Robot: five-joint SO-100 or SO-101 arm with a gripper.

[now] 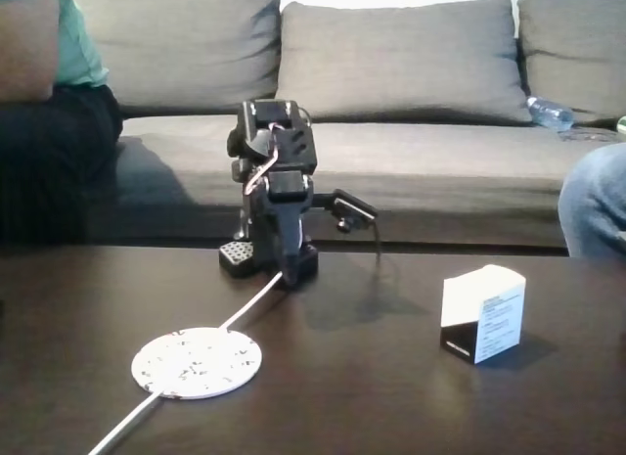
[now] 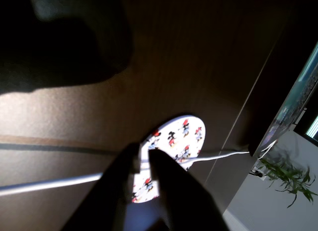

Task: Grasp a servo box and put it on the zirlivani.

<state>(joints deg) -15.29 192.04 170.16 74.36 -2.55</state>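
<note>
The servo box (image 1: 482, 313), white with a black bottom band and a printed label, stands on the dark table at the right in the fixed view. The zirlivani (image 1: 197, 362), a flat round speckled white disc, lies front left; in the wrist view the disc (image 2: 174, 141) shows small red and black figures. My gripper (image 1: 286, 271) hangs folded down at the arm's base at the back middle, far from the box. In the wrist view the gripper (image 2: 144, 154) points toward the disc, its dark fingers nearly touching, shut on nothing.
A white cable (image 1: 245, 308) runs from the arm's base over the disc toward the table's front edge. A grey sofa (image 1: 411, 73) stands behind the table with a water bottle (image 1: 551, 113). A person (image 1: 39, 103) sits at left, and a knee (image 1: 599, 196) shows at right.
</note>
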